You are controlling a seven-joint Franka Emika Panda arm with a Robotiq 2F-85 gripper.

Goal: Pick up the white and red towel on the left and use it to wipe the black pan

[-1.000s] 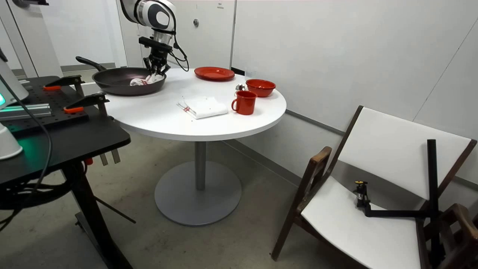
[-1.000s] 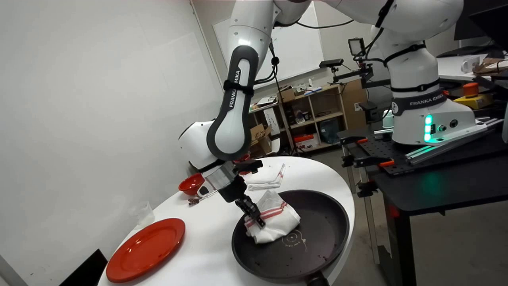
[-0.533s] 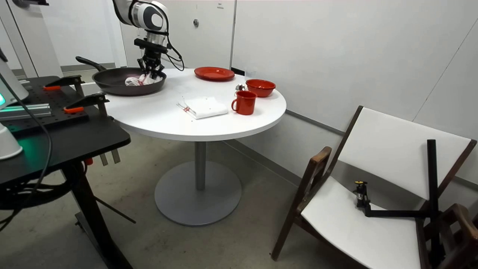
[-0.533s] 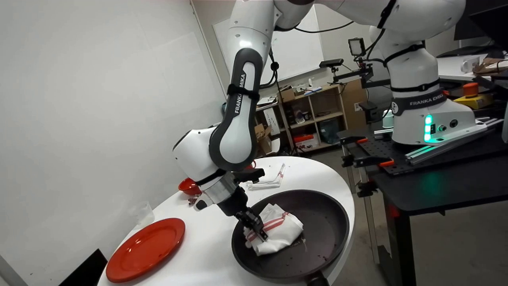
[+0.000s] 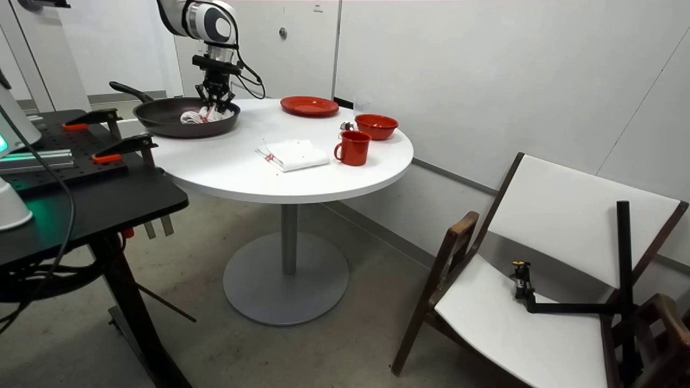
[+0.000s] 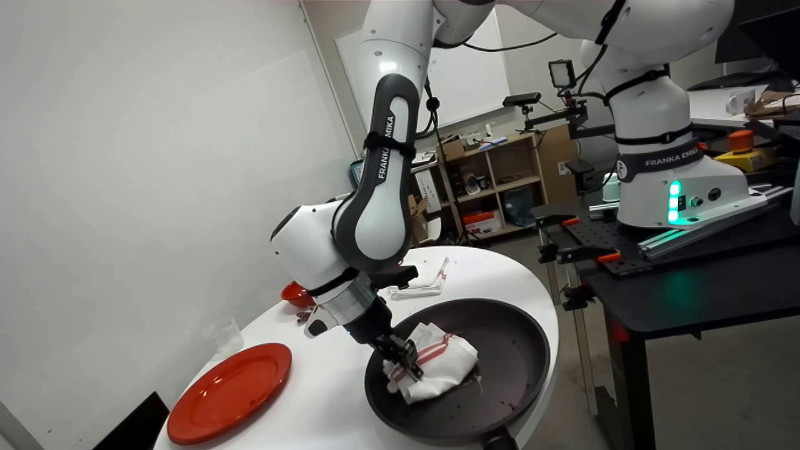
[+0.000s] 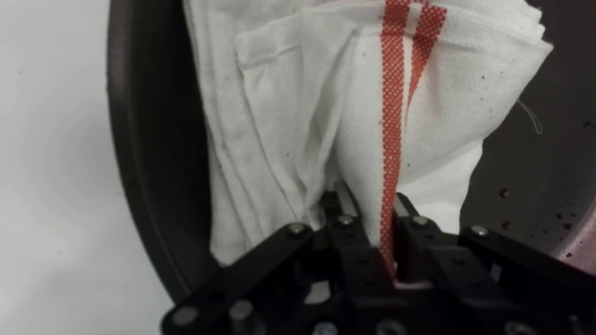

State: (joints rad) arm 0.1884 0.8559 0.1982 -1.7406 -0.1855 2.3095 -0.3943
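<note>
Over the last second I've slid the white-and-red towel (image 7: 358, 111) a little across the floor of the black frying pan (image 6: 506, 350), towards its handle (image 5: 131, 90); the pan sits on the worktop (image 6: 319, 369). I judge wiping to be under way, with dark specks (image 7: 504, 192) left beside the towel. My claw (image 7: 371, 204) pinches a striped fold. The red stripes (image 7: 392, 93) run outward from it, up the wrist view; bunched, the towel shows no clear long axis.

White arm (image 6: 397, 53), silver-screwed black hand (image 7: 373, 207)
</note>
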